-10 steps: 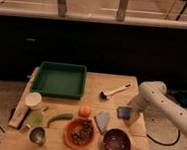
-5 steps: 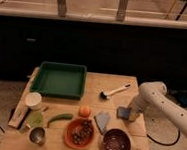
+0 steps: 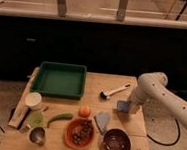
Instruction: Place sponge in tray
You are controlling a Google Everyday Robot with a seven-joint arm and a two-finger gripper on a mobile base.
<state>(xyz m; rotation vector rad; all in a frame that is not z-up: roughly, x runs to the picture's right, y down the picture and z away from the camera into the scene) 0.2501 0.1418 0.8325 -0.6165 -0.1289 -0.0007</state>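
Note:
The small blue sponge (image 3: 121, 106) is held in my gripper just above the wooden table near its right edge. My gripper (image 3: 130, 107) hangs from the white arm (image 3: 153, 88), which reaches in from the right; it is right at the sponge, on its right side, and hides part of it. The dark green tray (image 3: 61, 66) stands at the back left of the table, well to the left of the gripper, with nothing visible inside it.
A white-handled brush (image 3: 114, 91) lies between tray and gripper. In front are an orange fruit (image 3: 84, 111), a grey-blue folded cloth (image 3: 102, 120), an orange bowl (image 3: 80, 133) with dark contents, a dark bowl (image 3: 116, 142), a green vegetable (image 3: 60, 118), a white cup (image 3: 33, 100) and a metal cup (image 3: 37, 135).

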